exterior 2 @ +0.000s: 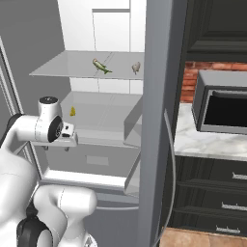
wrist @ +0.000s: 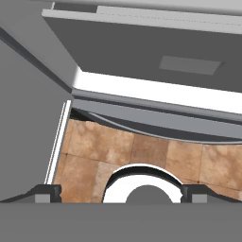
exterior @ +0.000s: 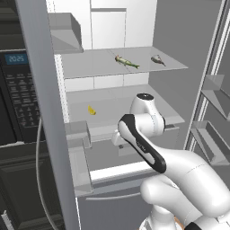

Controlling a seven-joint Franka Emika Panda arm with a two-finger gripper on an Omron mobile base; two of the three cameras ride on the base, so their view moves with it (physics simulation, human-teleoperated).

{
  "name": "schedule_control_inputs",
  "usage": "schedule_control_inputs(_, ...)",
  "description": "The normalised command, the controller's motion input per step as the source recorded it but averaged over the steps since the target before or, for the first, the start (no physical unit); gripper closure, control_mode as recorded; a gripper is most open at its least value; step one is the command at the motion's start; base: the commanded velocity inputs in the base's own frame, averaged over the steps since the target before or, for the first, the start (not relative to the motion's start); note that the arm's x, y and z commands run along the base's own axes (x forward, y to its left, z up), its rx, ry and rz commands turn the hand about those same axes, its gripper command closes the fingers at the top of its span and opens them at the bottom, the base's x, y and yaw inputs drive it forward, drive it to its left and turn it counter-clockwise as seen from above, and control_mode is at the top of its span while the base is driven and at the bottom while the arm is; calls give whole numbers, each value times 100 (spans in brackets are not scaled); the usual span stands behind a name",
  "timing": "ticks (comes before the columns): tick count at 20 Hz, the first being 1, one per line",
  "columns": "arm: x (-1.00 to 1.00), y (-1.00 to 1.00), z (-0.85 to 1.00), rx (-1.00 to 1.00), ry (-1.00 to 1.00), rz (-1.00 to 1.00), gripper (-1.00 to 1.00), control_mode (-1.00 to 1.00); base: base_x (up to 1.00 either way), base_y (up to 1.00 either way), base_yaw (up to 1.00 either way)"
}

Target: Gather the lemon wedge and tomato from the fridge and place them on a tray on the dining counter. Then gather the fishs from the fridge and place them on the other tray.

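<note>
The fridge [exterior: 134, 90] stands open in front of the robot. On its upper shelf [exterior: 103, 67] lie the two fish: the olive-tan fish [exterior: 126, 62] toward the middle and the grey-silver fish [exterior: 157, 59] near the shelf's right edge, well apart from each other. On the shelf below [exterior: 112, 108], toward its left edge, sits the lemon wedge [exterior: 91, 110]. I cannot make out a tomato on either shelf.

The gripper [wrist: 120, 193] is spread wide and holds nothing. In the hand view its tips frame the tiled floor [wrist: 142, 151] and the fridge's lower front, so it points downward, low in front of the fridge and away from the shelves.

The likely trouble lies in the reach. The arm's wrist sits close to the front edge of the lower shelf, and lifting the gripper toward the lemon wedge could catch that edge or the left door's bins [exterior: 78, 148]. The wedge is small and curved; a grasp off its middle could squeeze it out sideways, and it might slide back across the smooth shelf. The open door panels stand close on both sides, so a wide swing could strike them.

The shelves look flat, pale grey and glossy, with white walls behind. To the left of the fridge a black wall oven with a keypad [exterior: 18, 90] is set in dark cabinets; to the right, a microwave [exterior 2: 222, 103] rests on a marble table [exterior 2: 202, 140] with a brick wall behind and dark drawers beneath.
</note>
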Motion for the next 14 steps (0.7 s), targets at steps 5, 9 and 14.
schedule_control_inputs(5, -4, 0, -1, 0, 0, 0, -100, -100, 0, 0, 0)
schedule_control_inputs(9, -6, 0, 2, 0, -12, 0, -100, -100, 0, 0, 0)
schedule_control_inputs(14, -1, 0, 27, 0, -25, 0, -100, -100, 0, 0, 0)
